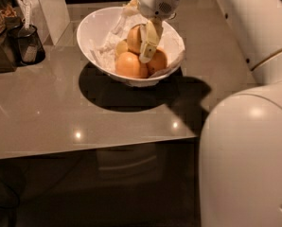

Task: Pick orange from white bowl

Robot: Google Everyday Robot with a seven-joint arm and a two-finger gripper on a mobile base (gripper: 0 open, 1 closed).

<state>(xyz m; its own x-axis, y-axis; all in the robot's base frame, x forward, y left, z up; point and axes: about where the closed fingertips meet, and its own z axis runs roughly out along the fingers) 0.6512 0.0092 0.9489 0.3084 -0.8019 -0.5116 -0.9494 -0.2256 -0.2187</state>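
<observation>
The white bowl (91,26) stands on the grey counter at the back middle, lined with crumpled white paper. The pale golden orange (133,37) lies on top of the pile in it. Two deeper-orange fruits lie in front (129,65) and to the right (158,60), and a smaller yellowish fruit (121,47) lies to the left. My gripper (141,36) reaches down from above into the bowl and is open. One cream finger (149,44) hangs against the orange's right side. The other shows behind the orange at the upper left.
My white arm (247,155) fills the right side of the view and hides that part of the counter (60,112). A dark mesh cup (30,44) and a dark tray stand at the far left. A white upright panel (51,8) stands behind them. The counter's front edge (84,148) runs across the lower middle.
</observation>
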